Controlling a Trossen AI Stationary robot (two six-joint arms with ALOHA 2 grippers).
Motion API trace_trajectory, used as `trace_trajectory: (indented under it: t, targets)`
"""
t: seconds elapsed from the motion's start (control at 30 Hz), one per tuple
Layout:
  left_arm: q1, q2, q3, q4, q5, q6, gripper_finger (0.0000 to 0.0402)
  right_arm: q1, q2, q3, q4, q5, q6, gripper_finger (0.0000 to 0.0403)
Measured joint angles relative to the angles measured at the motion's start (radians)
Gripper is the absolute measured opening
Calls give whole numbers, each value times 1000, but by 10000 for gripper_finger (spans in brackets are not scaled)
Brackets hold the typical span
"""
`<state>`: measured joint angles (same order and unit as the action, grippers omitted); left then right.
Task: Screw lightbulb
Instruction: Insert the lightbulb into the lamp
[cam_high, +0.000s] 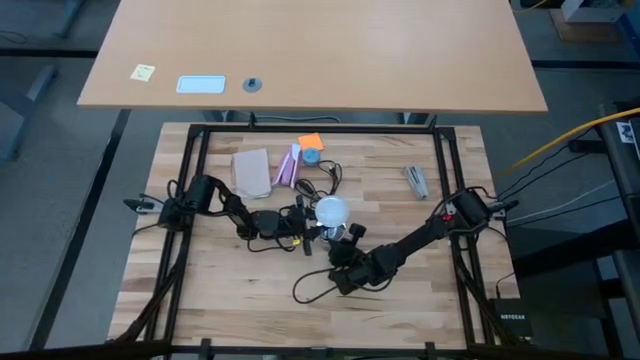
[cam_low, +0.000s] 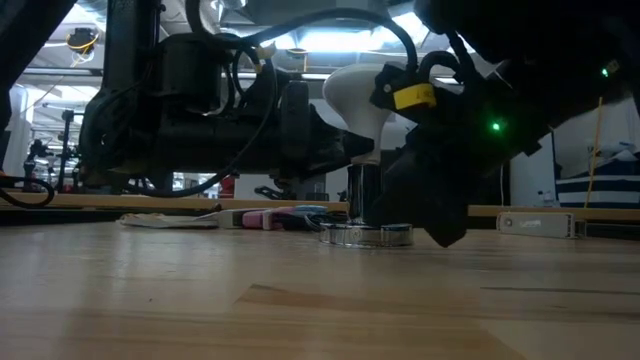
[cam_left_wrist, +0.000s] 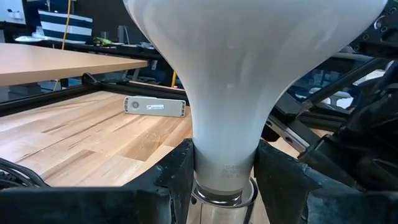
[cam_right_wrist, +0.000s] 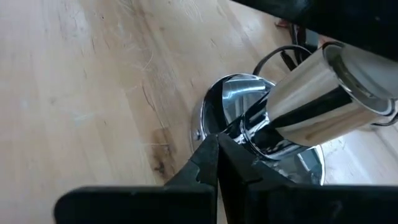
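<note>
Left gripper pinching the lightbulb at its narrow neck, bulb upright in the silvery socket mid-table, right gripper pressed together against the socket's chrome stem, pink packet beyond.

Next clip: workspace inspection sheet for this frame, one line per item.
Surface: wooden table, bare in front.
Job's things: lightbulb upright, neck in the silvery socket.
Clutter: pink-and-white packet, tan pad, orange note, small grey part.
Grippers: left gripper pinching the lightbulb's neck; right gripper shut, tips at the socket's base.
Cables: dark cord looping from the socket.
Surroundings: second desk behind.
</note>
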<state>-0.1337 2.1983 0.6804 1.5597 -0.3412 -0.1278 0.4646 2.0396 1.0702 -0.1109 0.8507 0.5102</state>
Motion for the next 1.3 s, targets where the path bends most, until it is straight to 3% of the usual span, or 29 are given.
trace_trajectory:
  t: [0.33, 0.57, 0.87, 1.03, 1.3]
  targets:
    - [0, 0, 0, -4, 2, 4, 143, 1, -3, 4, -160, -10, 1, 5]
    - [-4, 0, 0, -5, 1, 4, 143, -4, -1, 0, -289, 62, 12, 5]
    - [-4, 0, 0, -5, 1, 4, 143, -7, -45, -8, -295, 62, 27, 5]
    - [-4, 0, 0, -3, 1, 4, 143, 1, -101, -5, -203, 46, 11, 5]
    - [-4, 0, 0, 0, 1, 4, 143, -1, -41, -4, 17, -66, -149, 5]
